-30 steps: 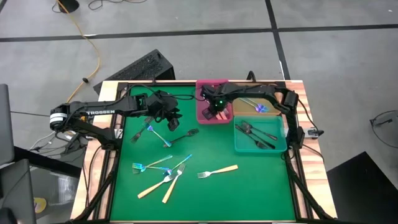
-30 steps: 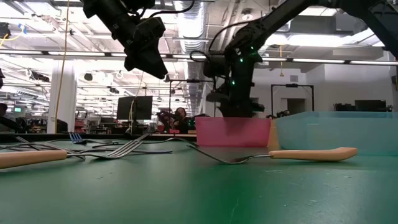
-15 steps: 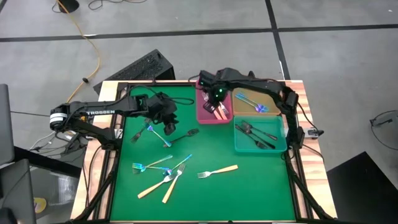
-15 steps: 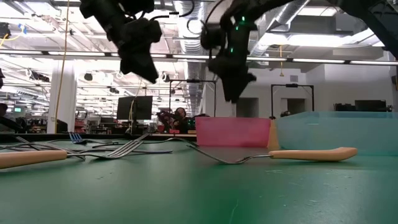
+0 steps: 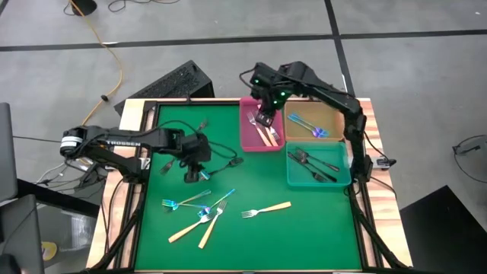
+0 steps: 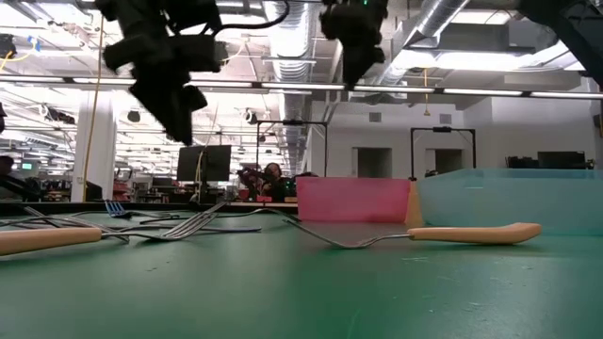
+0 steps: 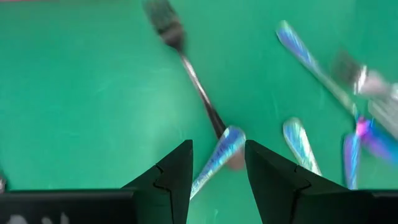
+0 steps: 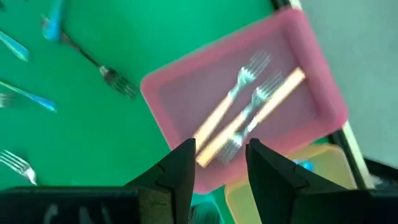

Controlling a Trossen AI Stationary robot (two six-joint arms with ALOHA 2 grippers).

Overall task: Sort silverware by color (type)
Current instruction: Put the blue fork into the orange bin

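Hovering low over the mat (image 5: 304,224), the left gripper (image 7: 216,167) stood parted and empty above a blue fork (image 7: 219,154) overlapping a black fork (image 7: 189,70); closing there could catch both. The right gripper (image 8: 217,163), released, hung above the pink bin (image 8: 320,93) with three tan forks (image 8: 249,113). Fingertips lay in frame in both wrist views.

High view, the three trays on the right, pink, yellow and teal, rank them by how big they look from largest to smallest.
1. teal tray, the largest as seen.
2 and 3. pink tray and yellow tray: these look about alike, and the right arm covers part of both, so I will not rank them.
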